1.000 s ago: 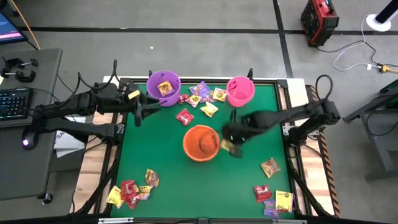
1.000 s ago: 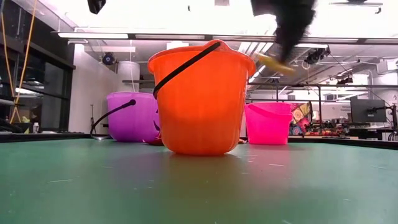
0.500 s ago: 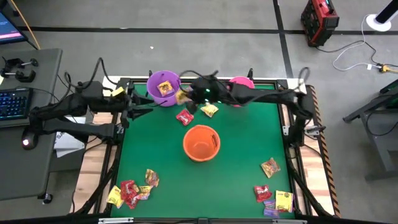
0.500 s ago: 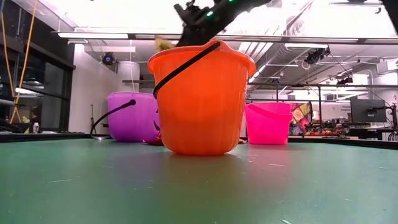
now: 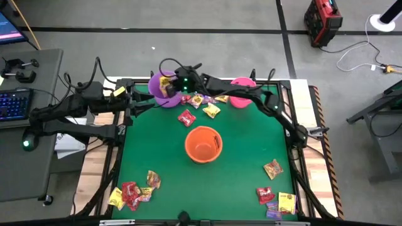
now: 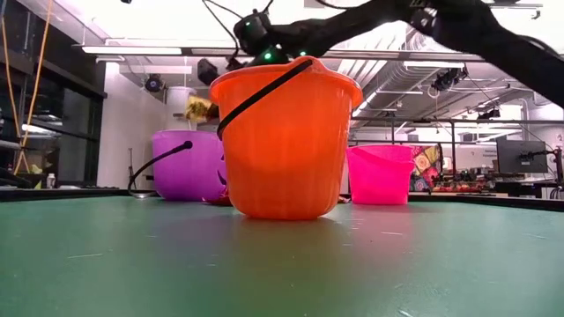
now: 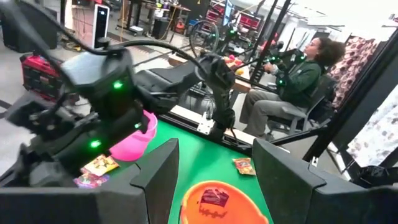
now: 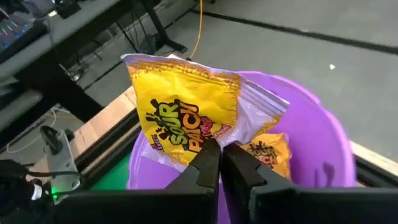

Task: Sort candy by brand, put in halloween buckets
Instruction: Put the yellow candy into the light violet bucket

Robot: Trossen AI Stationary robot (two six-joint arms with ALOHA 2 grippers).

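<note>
- Yellow crinkly wrapped candy packet point(image 8: 183, 127) pinched at its lower edge by the right hand point(image 8: 221, 163), fingers pressed together on the wrapper, directly above the open mouth of the round purple plastic bucket point(image 8: 311, 155).
- In the high view, right hand point(image 5: 168, 85) over the purple bucket point(image 5: 157, 94) at upper left of centre, its dark arm stretched across the top edge of the green tabletop point(image 5: 245, 163).
- One more yellow packet already inside the purple bucket, seen in the right wrist view.
- Round pink plastic bucket point(image 5: 242, 97) at upper right of centre, partly under the right arm; round orange plastic bucket point(image 5: 203, 144) at centre, apart from both others.
- Loose scatter of red, yellow and purple packets point(image 5: 202, 105) between the purple and pink buckets.
- Another cluster of red and yellow packets point(image 5: 132, 191) at lower left, a single gold-brown packet point(image 5: 272, 168) at right, a small pile of red, purple and yellow packets point(image 5: 276, 201) at lower right.
- One dark packet lying inside the orange bucket point(image 7: 219, 200), seen in the left wrist view.
- Left hand point(image 5: 139, 108) at the left edge of the tabletop, just beside the purple bucket, fingers point(image 7: 158, 180) spread, nothing between them.
- Seated person in a dark green top point(image 7: 298, 81) beyond the tabletop, upper right of the left wrist view.
</note>
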